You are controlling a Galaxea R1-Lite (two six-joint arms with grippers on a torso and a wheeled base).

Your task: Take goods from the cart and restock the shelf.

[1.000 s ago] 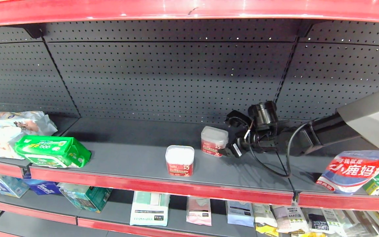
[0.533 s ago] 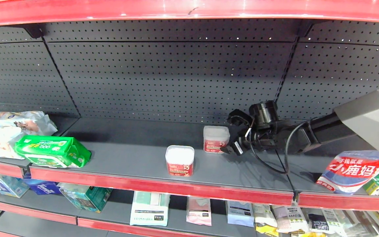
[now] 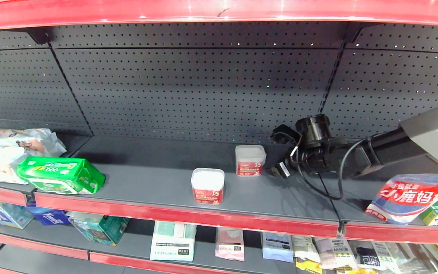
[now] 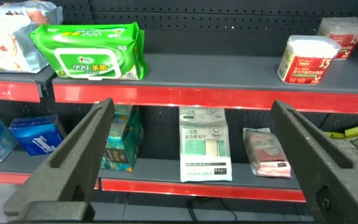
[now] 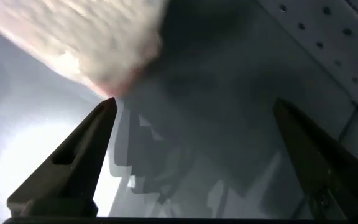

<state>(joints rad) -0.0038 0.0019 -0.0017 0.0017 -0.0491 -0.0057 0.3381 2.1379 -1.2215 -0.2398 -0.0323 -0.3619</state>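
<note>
The rear tub [image 3: 250, 160] is now set upright on the shelf [image 3: 154, 179], behind and to the right of the front tub [image 3: 207, 185]. A second ago it was tilted against the right hand [image 3: 275, 152], which has since been drawn back rightward. This item is judged placed, so another must be fetched from the cart. The right hand is spread apart and nothing is held; the tub is just beside it, apparently untouched. The left hand [image 4: 191, 104] is likewise wide apart and empty.
</note>
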